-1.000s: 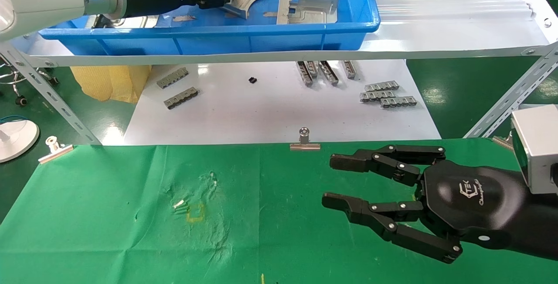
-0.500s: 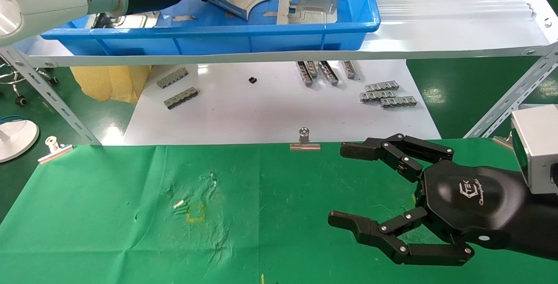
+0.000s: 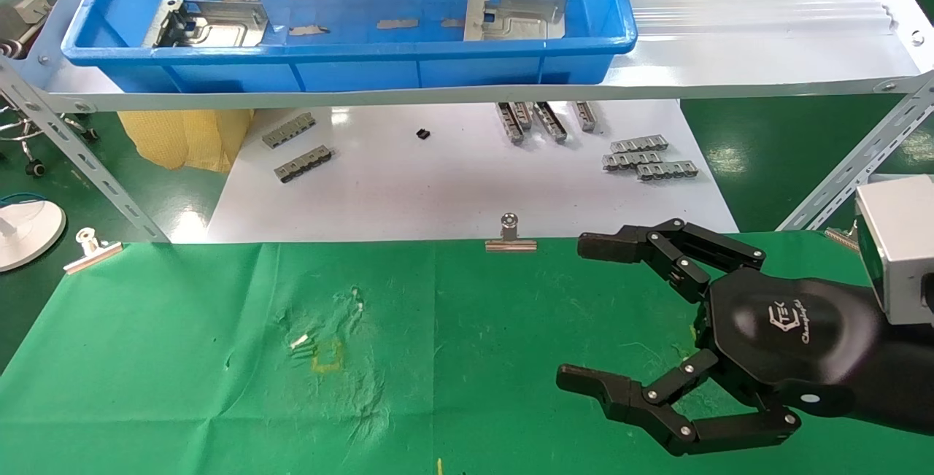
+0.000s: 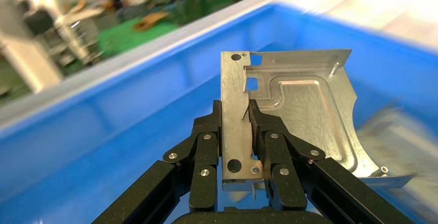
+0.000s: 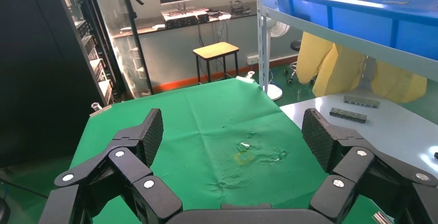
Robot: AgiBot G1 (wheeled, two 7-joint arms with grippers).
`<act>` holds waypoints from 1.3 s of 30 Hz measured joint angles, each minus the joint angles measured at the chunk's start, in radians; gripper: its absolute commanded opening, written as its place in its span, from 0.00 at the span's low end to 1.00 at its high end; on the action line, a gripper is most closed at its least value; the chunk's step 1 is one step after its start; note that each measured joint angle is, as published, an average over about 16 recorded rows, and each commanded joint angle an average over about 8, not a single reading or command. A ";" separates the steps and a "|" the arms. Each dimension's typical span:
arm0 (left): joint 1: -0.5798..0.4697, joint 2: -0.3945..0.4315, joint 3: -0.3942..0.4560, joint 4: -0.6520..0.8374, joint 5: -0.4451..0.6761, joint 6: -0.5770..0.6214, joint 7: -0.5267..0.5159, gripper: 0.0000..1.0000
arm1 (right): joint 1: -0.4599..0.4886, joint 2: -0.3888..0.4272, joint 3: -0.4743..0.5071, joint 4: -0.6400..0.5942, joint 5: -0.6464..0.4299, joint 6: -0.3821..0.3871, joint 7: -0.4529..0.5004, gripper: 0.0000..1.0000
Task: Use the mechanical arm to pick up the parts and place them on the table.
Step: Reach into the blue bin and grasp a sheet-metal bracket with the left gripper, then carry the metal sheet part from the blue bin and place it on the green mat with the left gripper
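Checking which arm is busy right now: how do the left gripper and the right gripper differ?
The left gripper is shut on a metal part, above the blue tray; the right gripper holds nothing, hovering over the green table. The left gripper's fingers press together on the plate's edge, while the right gripper's fingers are spread wide. Both have black jointed fingers.
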 measured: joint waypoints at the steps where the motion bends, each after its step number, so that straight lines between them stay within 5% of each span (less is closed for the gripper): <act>1: -0.002 -0.012 -0.003 -0.005 -0.005 0.034 0.010 0.00 | 0.000 0.000 0.000 0.000 0.000 0.000 0.000 1.00; 11: -0.006 -0.142 -0.012 -0.046 -0.035 0.406 0.123 0.00 | 0.000 0.000 0.000 0.000 0.000 0.000 0.000 1.00; 18: 0.030 -0.232 0.015 -0.112 -0.046 0.564 0.195 0.00 | 0.000 0.000 0.000 0.000 0.000 0.000 0.000 1.00; 31: 0.228 -0.431 0.150 -0.394 -0.207 0.610 0.213 0.00 | 0.000 0.000 0.000 0.000 0.000 0.000 0.000 1.00; 39: 0.306 -0.463 0.263 -0.429 -0.219 0.590 0.273 0.00 | 0.000 0.000 0.000 0.000 0.000 0.000 0.000 1.00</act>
